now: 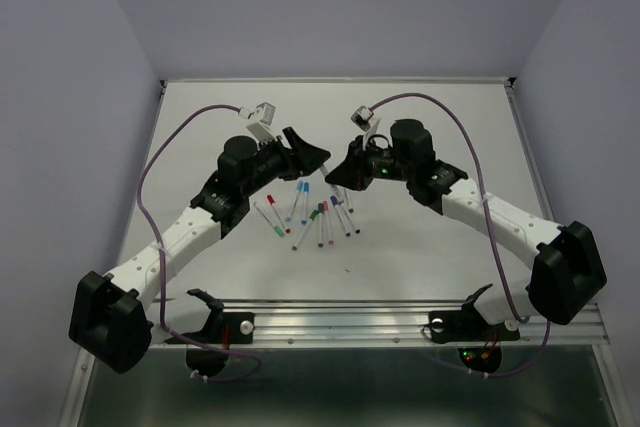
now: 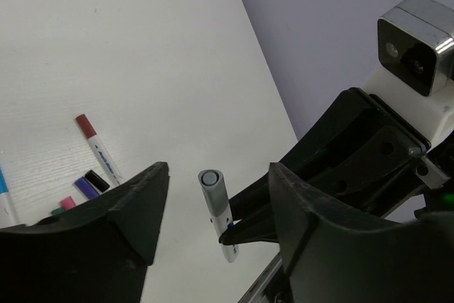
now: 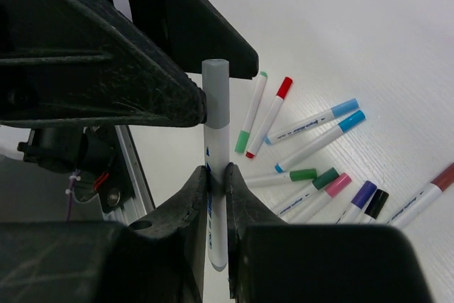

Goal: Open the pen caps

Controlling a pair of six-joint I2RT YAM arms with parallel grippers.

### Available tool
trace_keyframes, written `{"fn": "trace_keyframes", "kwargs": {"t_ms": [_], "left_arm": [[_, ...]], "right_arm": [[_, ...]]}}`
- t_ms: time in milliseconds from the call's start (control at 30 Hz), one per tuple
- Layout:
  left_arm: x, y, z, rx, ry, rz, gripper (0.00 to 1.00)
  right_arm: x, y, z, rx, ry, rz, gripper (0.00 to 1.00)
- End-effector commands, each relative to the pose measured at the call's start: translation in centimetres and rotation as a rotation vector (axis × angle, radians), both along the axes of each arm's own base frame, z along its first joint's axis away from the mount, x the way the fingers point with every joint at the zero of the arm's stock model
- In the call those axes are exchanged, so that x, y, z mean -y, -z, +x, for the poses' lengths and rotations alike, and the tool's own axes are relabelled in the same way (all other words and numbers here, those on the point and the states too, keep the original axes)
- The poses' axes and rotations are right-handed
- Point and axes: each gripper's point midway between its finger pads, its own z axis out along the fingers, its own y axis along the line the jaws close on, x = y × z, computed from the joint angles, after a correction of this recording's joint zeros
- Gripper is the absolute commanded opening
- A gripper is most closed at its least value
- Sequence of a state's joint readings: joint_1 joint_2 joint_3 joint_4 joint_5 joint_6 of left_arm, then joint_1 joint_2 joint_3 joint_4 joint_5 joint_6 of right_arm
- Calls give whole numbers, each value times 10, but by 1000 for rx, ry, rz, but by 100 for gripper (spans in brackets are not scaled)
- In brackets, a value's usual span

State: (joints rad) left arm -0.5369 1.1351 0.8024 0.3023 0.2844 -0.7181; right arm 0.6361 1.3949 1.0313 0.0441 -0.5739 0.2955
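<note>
Grey-capped pen (image 3: 216, 145) between right jaws

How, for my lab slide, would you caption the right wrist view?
Right pincer shut on a white pen, its grey cap inside the open left pincer; capped pens lie on the table.

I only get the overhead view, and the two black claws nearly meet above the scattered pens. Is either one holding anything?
Observer: Yes. The right gripper is shut on the barrel of a white pen.
Operator: Has that pen got its lid on?
Observer: It has: a grey cap covers its upper end.
Operator: What is the other claw doing?
Observer: The left gripper is open, one finger on each side of that cap, with a gap on both sides in its own camera.
</note>
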Motion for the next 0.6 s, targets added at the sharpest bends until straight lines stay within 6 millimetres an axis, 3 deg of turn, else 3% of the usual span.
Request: {"fn": "trace_keyframes", "kwargs": {"t_ms": [0,200,567], "left_arm": [[5,-39,3,97,5,-58,64],[12,-44,-1,99,40,-85,60],[10,-45,3,91,10,-96,7]], "right_arm": [[-6,-46,-1,109,-32,105,1],[-9,-48,7,115,-8,112,1],[-13,-53,13,130,-8,122,1]]}}
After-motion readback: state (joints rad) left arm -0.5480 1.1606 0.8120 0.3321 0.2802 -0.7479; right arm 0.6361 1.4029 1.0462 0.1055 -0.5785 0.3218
